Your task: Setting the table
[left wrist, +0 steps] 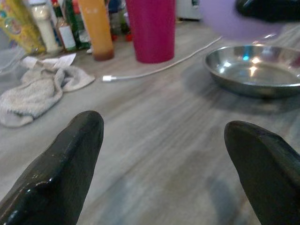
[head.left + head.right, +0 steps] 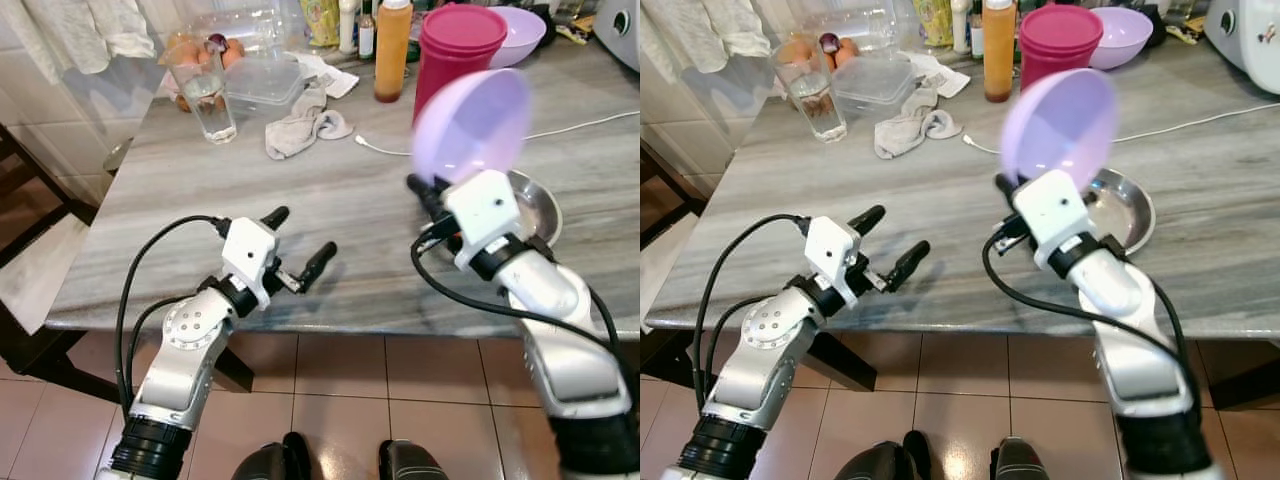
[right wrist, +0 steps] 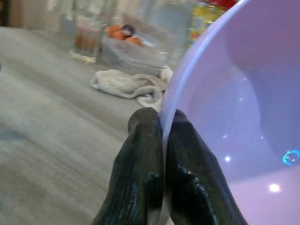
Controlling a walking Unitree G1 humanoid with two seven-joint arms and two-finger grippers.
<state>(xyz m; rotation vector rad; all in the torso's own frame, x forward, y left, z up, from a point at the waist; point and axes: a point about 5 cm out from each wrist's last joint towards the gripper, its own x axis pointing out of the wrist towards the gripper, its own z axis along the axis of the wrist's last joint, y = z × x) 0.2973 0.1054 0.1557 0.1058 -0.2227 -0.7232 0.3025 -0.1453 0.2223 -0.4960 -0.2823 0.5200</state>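
My right gripper (image 2: 428,192) is shut on the rim of a lilac plastic bowl (image 2: 472,124), which it holds tilted on edge above the grey marble table (image 2: 330,240). In the right wrist view both black fingers (image 3: 145,173) pinch the lilac bowl (image 3: 234,103) at its rim. Just behind and right of that gripper a steel bowl (image 2: 535,208) sits on the table. My left gripper (image 2: 298,242) hovers over the table's front edge, open, with nothing between its fingertips (image 1: 70,159).
At the back stand a glass of water (image 2: 208,92), a clear lidded box (image 2: 262,82), a crumpled grey cloth (image 2: 303,124), an orange bottle (image 2: 392,50), a pink canister (image 2: 456,52) and a second lilac bowl (image 2: 522,32). A white cable (image 2: 560,128) crosses the table.
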